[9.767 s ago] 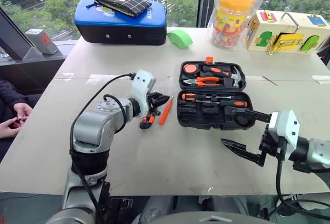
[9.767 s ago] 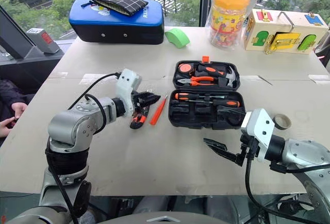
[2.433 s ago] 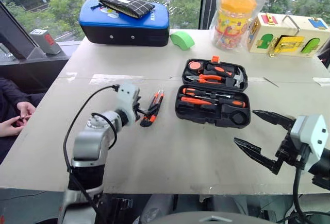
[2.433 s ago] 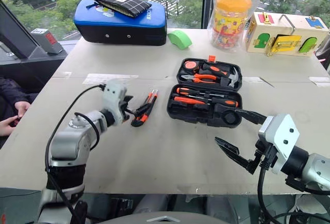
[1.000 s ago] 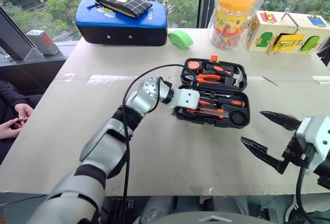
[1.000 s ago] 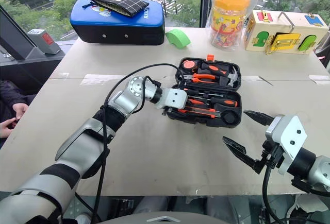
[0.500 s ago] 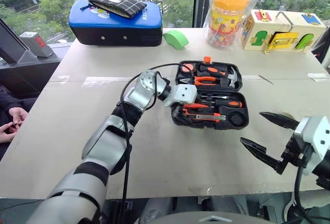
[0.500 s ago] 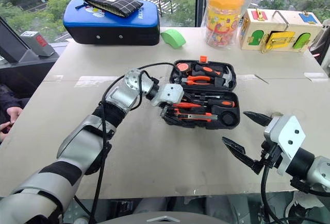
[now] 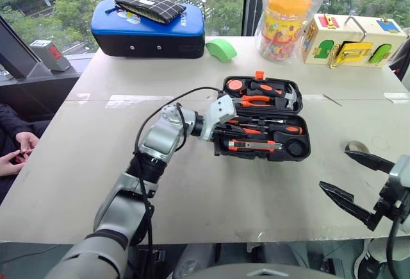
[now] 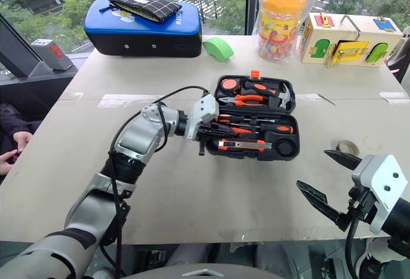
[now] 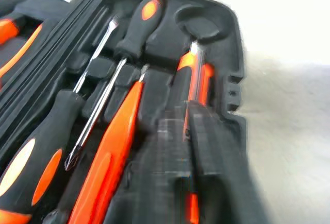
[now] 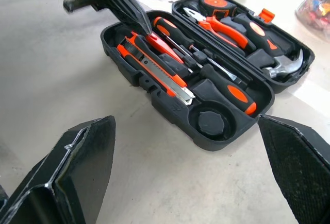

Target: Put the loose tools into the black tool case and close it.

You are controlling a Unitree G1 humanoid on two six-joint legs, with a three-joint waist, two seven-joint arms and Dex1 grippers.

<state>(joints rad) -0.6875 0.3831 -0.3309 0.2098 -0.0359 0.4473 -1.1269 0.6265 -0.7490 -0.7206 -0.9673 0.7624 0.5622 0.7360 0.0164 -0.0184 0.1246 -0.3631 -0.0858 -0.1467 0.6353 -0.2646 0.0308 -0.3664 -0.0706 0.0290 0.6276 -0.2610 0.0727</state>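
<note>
Left gripper (image 9: pixel 221 139) pinched together over the open black tool case (image 9: pixel 264 120)

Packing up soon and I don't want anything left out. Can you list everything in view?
table: 1, beige
black tool case: 1, open, table centre
screwdrivers: 3, two black-and-orange, one thin orange, case base
utility knife: 1, orange-black, case base
pliers, hammer, tape measure: 1 each, case lid
tape roll: 1, small, loose on the table right of the case
blue case: 1, far left
checked pouch: 1, on blue case
green object: 1, beside blue case
jar: 1, orange lid, far
latch box: 1, yellow, far right
person's hands: left edge
left gripper: shut, case's left end
right gripper: open, empty
</note>
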